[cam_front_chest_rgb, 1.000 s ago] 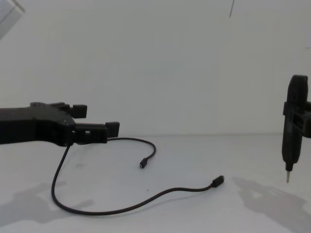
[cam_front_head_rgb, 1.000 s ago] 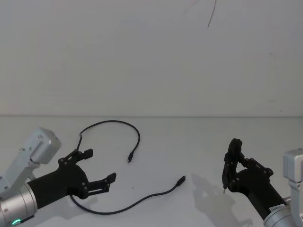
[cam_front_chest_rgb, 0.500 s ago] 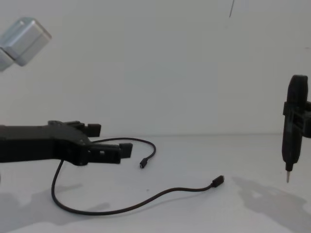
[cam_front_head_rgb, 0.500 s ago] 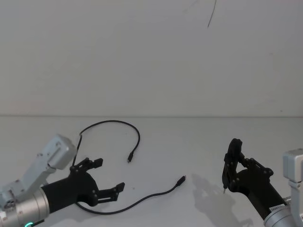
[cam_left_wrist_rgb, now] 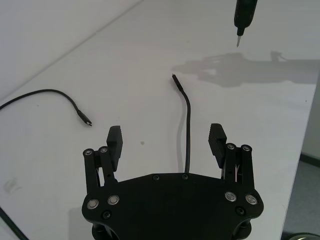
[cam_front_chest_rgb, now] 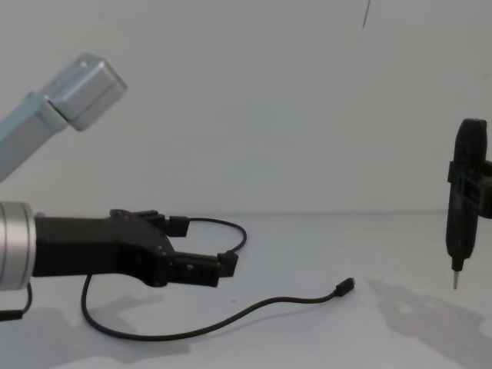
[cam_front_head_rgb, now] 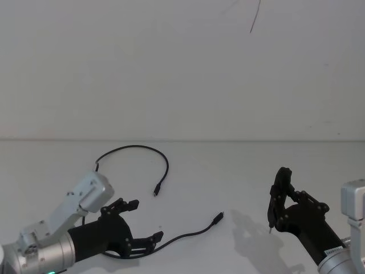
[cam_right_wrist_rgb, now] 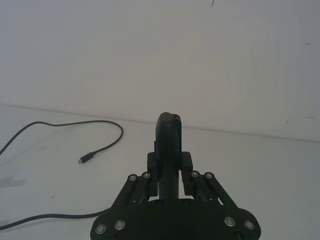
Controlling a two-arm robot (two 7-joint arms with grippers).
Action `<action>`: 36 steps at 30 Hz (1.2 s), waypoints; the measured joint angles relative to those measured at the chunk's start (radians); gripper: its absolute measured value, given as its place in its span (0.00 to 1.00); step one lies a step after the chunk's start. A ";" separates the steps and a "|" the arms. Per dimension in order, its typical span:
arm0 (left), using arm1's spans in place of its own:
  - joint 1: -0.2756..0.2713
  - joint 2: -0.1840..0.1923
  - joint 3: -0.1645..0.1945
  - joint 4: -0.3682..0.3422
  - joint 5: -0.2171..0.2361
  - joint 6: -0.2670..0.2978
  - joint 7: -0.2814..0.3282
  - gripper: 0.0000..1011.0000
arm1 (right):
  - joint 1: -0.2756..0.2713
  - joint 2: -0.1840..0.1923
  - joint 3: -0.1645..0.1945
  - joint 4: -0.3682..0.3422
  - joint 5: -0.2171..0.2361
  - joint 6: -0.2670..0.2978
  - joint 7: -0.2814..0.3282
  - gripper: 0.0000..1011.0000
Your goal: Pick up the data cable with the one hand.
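Jaws spread wide, the left gripper [cam_front_head_rgb: 146,218] hovers over the white table [cam_front_head_rgb: 245,171], straddling the near stretch of the data cable [cam_front_head_rgb: 218,217]. In the left wrist view the cable runs out between the gripper's 2 fingers [cam_left_wrist_rgb: 115,137], touching neither. The cable's 2 plugs lie apart on the tabletop, while the right gripper [cam_front_head_rgb: 278,194] hangs well off to the right, clamped on a slim dark tool [cam_front_chest_rgb: 459,231] with a pale tip.

Data cable [cam_front_head_rgb: 188,233] beneath left gripper [cam_front_head_rgb: 147,218] — tool [cam_front_head_rgb: 281,178] in right gripper [cam_front_head_rgb: 284,200].
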 joint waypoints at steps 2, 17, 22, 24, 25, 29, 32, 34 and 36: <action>-0.006 -0.006 0.008 0.010 0.010 -0.001 -0.001 0.99 | 0.000 0.000 0.000 0.000 0.000 0.000 0.000 0.27; -0.034 -0.057 0.042 0.063 0.044 0.012 -0.003 0.99 | 0.000 0.000 0.000 0.000 0.000 0.000 0.000 0.27; -0.041 -0.074 0.049 0.073 0.043 0.023 -0.003 0.99 | 0.000 0.000 0.000 0.000 0.000 0.000 0.000 0.27; -0.044 -0.081 0.052 0.078 0.041 0.028 -0.003 0.99 | 0.000 0.000 0.000 0.000 0.000 0.000 0.000 0.27; -0.045 -0.084 0.054 0.080 0.040 0.030 -0.003 0.99 | 0.000 0.000 0.000 0.000 0.000 0.000 0.000 0.27; -0.049 -0.097 0.058 0.088 0.034 0.041 0.001 0.99 | 0.000 0.000 0.000 0.000 0.000 0.000 0.000 0.27; -0.052 -0.106 0.060 0.096 0.029 0.048 0.007 0.99 | 0.000 0.000 0.000 0.000 0.000 0.000 0.000 0.27; -0.054 -0.112 0.062 0.102 0.025 0.053 0.010 0.99 | 0.000 0.000 0.000 0.000 0.000 0.000 0.000 0.27; -0.056 -0.117 0.064 0.107 0.023 0.055 0.012 0.99 | 0.000 0.000 0.000 0.000 0.000 0.000 0.000 0.27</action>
